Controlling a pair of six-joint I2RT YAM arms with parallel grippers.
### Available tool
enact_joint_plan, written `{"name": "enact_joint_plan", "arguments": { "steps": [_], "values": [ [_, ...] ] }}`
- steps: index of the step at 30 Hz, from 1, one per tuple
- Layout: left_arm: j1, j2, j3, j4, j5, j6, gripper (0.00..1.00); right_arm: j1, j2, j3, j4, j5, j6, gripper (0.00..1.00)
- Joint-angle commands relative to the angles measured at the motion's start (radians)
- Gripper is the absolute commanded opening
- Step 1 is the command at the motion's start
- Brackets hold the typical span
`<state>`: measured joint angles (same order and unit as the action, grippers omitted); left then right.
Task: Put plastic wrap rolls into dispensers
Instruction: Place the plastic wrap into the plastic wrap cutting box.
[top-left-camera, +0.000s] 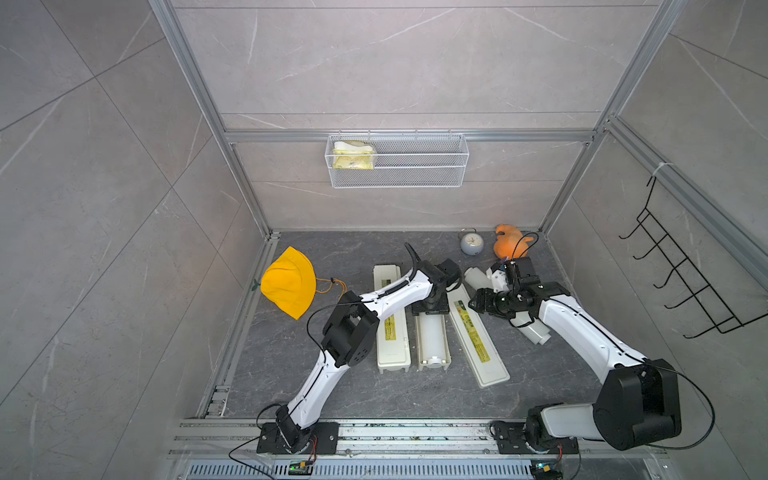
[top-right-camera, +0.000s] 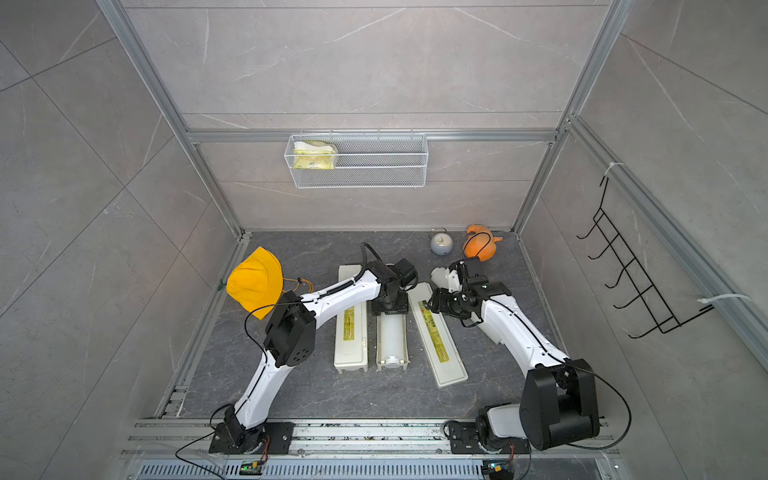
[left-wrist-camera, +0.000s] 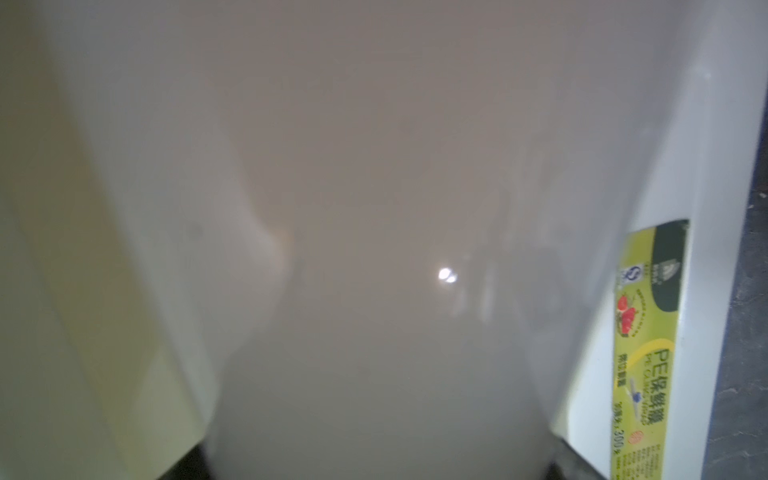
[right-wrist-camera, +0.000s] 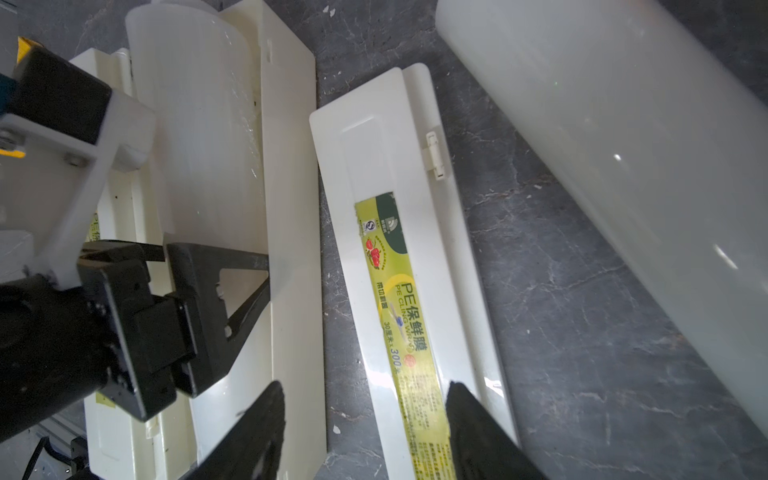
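Note:
One dispenser's trough (top-left-camera: 420, 353) lies open mid-table with a translucent-white plastic wrap roll (top-left-camera: 432, 340) (top-right-camera: 391, 338) (right-wrist-camera: 195, 124) in it. A cream part with a yellow label (top-left-camera: 390, 324) lies tight along its left side. My left gripper (top-left-camera: 430, 309) (top-right-camera: 388, 307) (left-wrist-camera: 374, 465) is at the roll's far end and shut on it; the blurred roll (left-wrist-camera: 395, 208) fills the left wrist view. A dispenser's loose lid lies angled, label up. My right gripper (top-left-camera: 478, 303) (top-right-camera: 436, 301) (right-wrist-camera: 365, 415) hangs open over it. A second roll (top-left-camera: 536, 332) (right-wrist-camera: 623, 166) lies partly under the right arm.
A yellow hat (top-left-camera: 289, 282) lies at the left edge. A small clock (top-left-camera: 471, 243) and an orange toy (top-left-camera: 509, 243) stand at the back right. A wire basket (top-left-camera: 397, 160) hangs on the back wall, and a black hook rack (top-left-camera: 685, 282) on the right wall.

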<state>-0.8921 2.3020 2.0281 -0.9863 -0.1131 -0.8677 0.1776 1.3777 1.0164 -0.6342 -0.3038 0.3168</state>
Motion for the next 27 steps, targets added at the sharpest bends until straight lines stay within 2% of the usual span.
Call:
{"name": "enact_joint_plan", "arguments": {
  "steps": [1, 6, 8, 14, 18, 22, 27],
  "values": [
    [-0.004, -0.066, -0.009, 0.023, -0.023, -0.03, 0.69, -0.009, -0.016, -0.016, 0.005, -0.011, -0.018, 0.64],
    [-0.004, -0.078, 0.017, 0.039, 0.012, -0.019, 0.79, -0.01, -0.01, -0.008, -0.002, -0.01, -0.03, 0.65],
    [-0.005, -0.093, 0.029, 0.054, 0.027, -0.009, 0.81, -0.011, -0.005, 0.003, -0.013, -0.001, -0.042, 0.7],
    [-0.003, -0.143, 0.064, 0.07, 0.06, 0.027, 0.82, -0.012, 0.003, 0.06, -0.061, 0.072, -0.104, 0.8],
    [0.001, -0.197, 0.039, 0.081, 0.068, 0.054, 0.82, -0.01, 0.025, 0.099, -0.107, 0.167, -0.154, 0.82],
    [0.021, -0.282, -0.054, 0.116, 0.088, 0.078, 0.82, -0.005, 0.076, 0.114, -0.146, 0.173, -0.188, 0.83],
    [0.076, -0.436, -0.277, 0.233, 0.133, 0.078, 0.82, 0.063, 0.106, 0.081, -0.14, 0.208, -0.212, 0.88]
  ]
}}
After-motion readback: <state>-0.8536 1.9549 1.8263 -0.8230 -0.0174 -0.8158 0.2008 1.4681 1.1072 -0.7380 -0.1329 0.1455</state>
